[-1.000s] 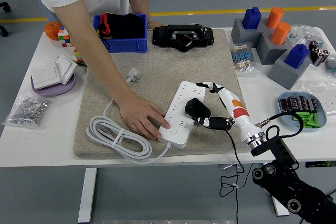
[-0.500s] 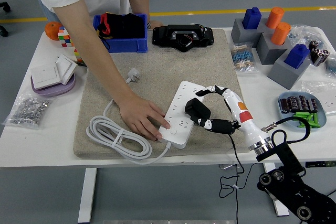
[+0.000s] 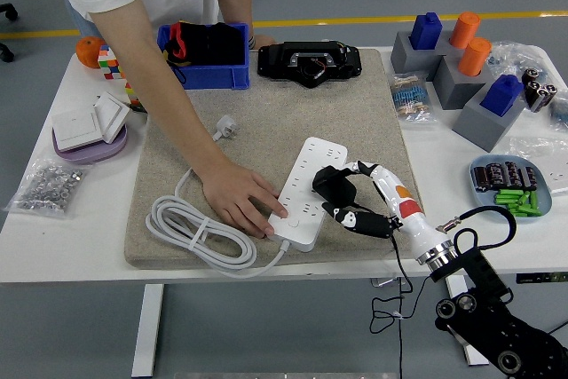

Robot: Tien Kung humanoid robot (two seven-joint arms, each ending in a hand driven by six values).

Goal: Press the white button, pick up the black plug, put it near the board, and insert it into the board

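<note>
The white power strip (image 3: 306, 191) lies on the beige mat (image 3: 293, 122), its white cable (image 3: 191, 230) coiled at the left. My right hand (image 3: 351, 193) is shut on the black plug (image 3: 331, 183) and holds it right over the strip's right edge. Whether the plug's pins sit in a socket is hidden. A person's hand (image 3: 238, 201) lies flat on the near-left end of the strip, fingers by its button area. My left arm is out of view.
A small white plug (image 3: 225, 127) lies on the mat. A blue bin (image 3: 204, 55) and a black device (image 3: 309, 62) stand at the back. Grey blocks with blue and orange pegs (image 3: 461, 59) stand at the right, a dish of batteries (image 3: 510, 185) near my arm.
My right hand has closed further on the black plug. The forearm has shifted a little. The person's hand has not moved.
</note>
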